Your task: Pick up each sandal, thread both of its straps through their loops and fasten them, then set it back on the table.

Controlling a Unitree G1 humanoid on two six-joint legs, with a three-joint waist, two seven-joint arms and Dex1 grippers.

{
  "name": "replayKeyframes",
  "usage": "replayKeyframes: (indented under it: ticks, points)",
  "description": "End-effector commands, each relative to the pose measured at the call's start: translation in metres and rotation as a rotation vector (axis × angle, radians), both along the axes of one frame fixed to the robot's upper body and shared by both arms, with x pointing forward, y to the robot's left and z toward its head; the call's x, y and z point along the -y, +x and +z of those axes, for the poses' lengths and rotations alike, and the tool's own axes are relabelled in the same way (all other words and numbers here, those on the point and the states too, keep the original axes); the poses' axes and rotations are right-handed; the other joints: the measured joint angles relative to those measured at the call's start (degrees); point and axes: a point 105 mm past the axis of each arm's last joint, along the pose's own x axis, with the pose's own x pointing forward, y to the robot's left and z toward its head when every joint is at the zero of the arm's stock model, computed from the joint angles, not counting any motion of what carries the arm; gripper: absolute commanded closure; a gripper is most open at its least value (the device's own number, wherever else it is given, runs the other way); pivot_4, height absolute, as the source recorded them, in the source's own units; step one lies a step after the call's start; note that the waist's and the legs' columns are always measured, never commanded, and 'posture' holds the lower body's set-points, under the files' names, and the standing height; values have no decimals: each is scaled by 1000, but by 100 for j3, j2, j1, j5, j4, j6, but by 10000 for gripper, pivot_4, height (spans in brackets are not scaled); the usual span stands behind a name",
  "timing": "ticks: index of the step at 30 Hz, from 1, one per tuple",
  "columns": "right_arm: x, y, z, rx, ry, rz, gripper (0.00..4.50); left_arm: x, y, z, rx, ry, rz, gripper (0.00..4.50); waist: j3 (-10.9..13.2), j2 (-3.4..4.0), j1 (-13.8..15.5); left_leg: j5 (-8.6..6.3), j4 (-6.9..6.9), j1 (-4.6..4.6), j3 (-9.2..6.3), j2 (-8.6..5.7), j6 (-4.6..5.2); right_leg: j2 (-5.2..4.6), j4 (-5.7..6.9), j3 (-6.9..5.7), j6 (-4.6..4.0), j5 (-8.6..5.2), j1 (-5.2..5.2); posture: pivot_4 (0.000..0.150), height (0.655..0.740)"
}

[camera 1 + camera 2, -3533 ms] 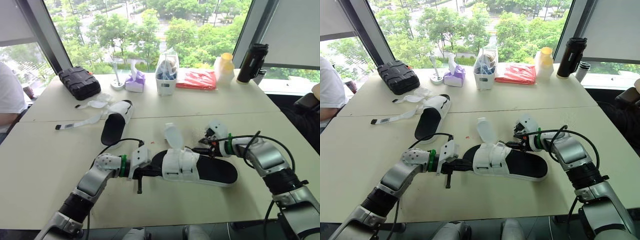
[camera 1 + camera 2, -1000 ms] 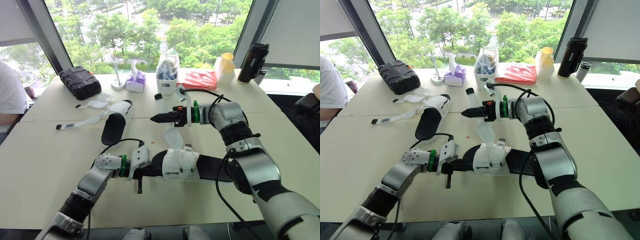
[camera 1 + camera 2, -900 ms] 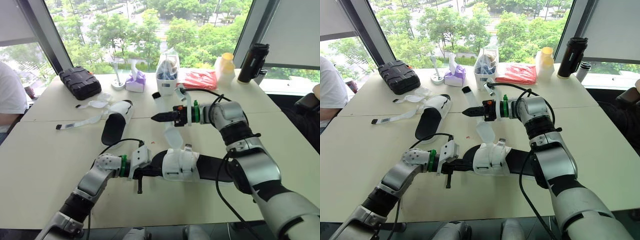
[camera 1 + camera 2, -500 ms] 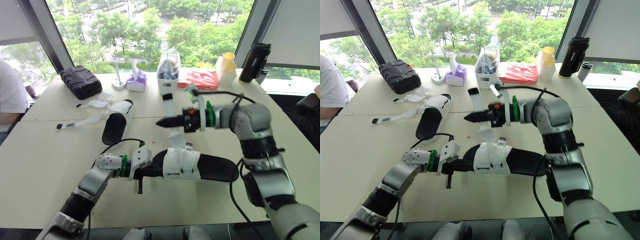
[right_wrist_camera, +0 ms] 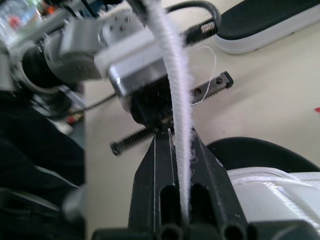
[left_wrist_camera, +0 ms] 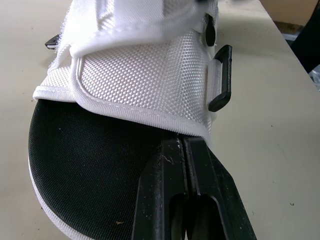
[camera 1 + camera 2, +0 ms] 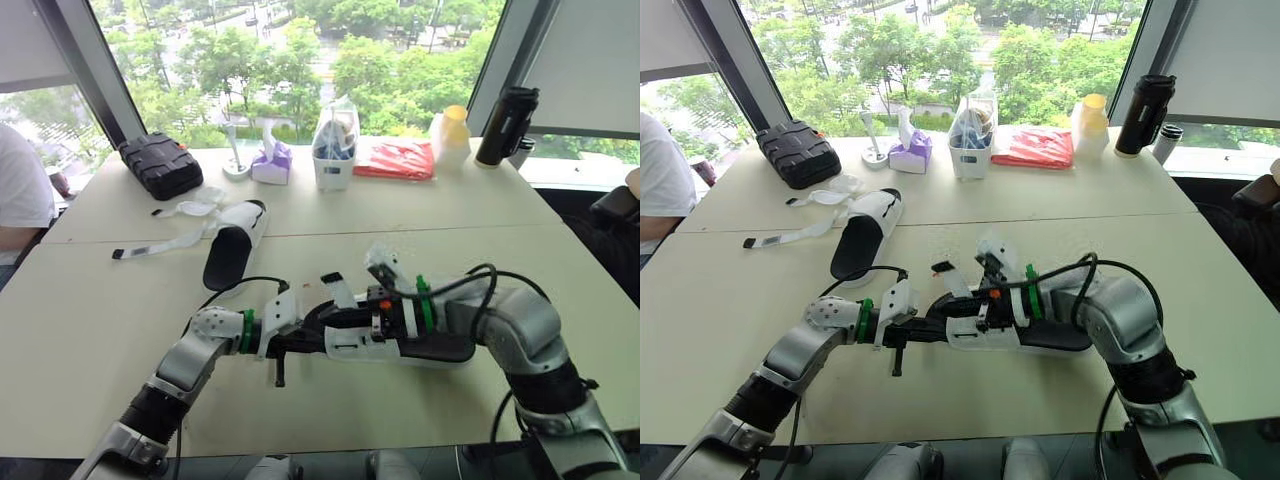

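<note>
The black-soled sandal with a white woven upper (image 7: 430, 348) is kept low at the front of the pale bench (image 7: 90, 330); whether it rests there or is held just clear cannot be told. Its toe edge is clenched by the left end effector (image 6: 186, 150). The sandal's long white strap with a black tip (image 7: 336, 290) is pinched in the right end effector (image 5: 179, 137), which a second ago was raised well above the sandal with the strap drawn taut and is now brought down close against the upper. The pull-through is judged finished, with folding back and pressing down next. A black plastic loop (image 6: 220, 77) is seen at the upper's side. A second sandal of the same make (image 7: 232, 250) lies further back, its straps loose, so much is judged outstanding.
</note>
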Motion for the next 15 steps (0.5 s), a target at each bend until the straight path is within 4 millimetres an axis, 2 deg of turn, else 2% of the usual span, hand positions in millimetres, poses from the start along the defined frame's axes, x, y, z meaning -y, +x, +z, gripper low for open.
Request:
replayKeyframes:
  ticks: [1, 8, 13, 15]
  points:
    - [-4, -9, 7, 182, 17, 114, 44408, -9, -20, -48, -174, 143, -9, 45000, 0, -1, -2, 0, 0, 1, 0, 1, 0, 0, 0, 0, 2, -1, 1, 1500, 7400]
    - [1, -16, 3, 419, 1, 212, 44408, -8, -23, -49, -176, 144, -12, 45000, 0, -3, 5, 0, 0, 2, -2, 2, 0, 1, 0, 1, 4, -3, 2, 1500, 7400]
    - [6, -26, -15, 575, -104, 365, 44408, -8, -24, -49, -177, 147, -16, 45000, 0, -3, 2, 0, 0, 2, -1, 2, 0, 2, -1, 0, 5, -5, 3, 1500, 7400]
    - [8, -29, -19, 570, -121, 405, 44408, -7, -24, -50, -178, 148, -19, 45000, 0, -3, 3, 0, 0, 3, -1, 2, 0, 2, -1, 1, 5, -5, 3, 1500, 7400]
